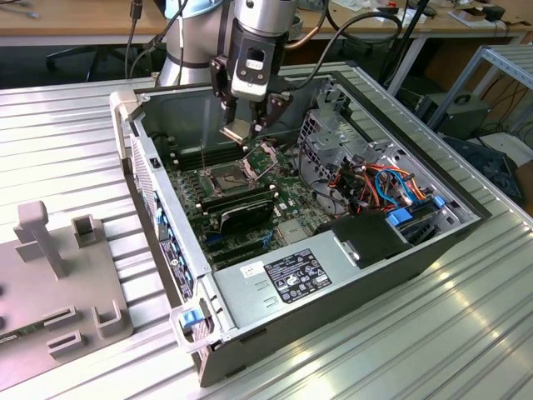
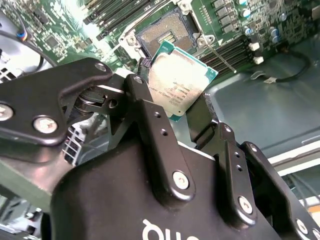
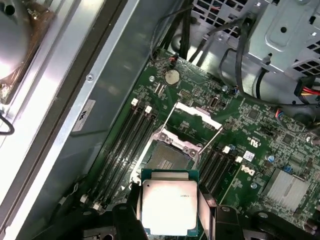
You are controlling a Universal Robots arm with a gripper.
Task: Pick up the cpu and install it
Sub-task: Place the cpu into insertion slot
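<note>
The worst outcome from here would be bent socket pins. The cpu (image 2: pixel 180 85) is pinched only by two opposite edges, so it could slip, tilt, or meet the socket (image 3: pixel 167 157) off-square or with its notches turned the wrong way. The raised retention frame (image 3: pixel 192 115) and its lever stand close by and could catch a finger. The fingers (image 2: pixel 150 120) are closed on the chip's sides, with its silvery face turned up to both wrist views. The chip hangs in the air above the open socket, clear of the motherboard (image 3: pixel 250 130), inside the open case (image 1: pixel 158 192) lying on the bench (image 1: pixel 466 333). The arm (image 1: pixel 258 25) reaches in from the bench's far edge, wrist pointing steeply down into the case.
</note>
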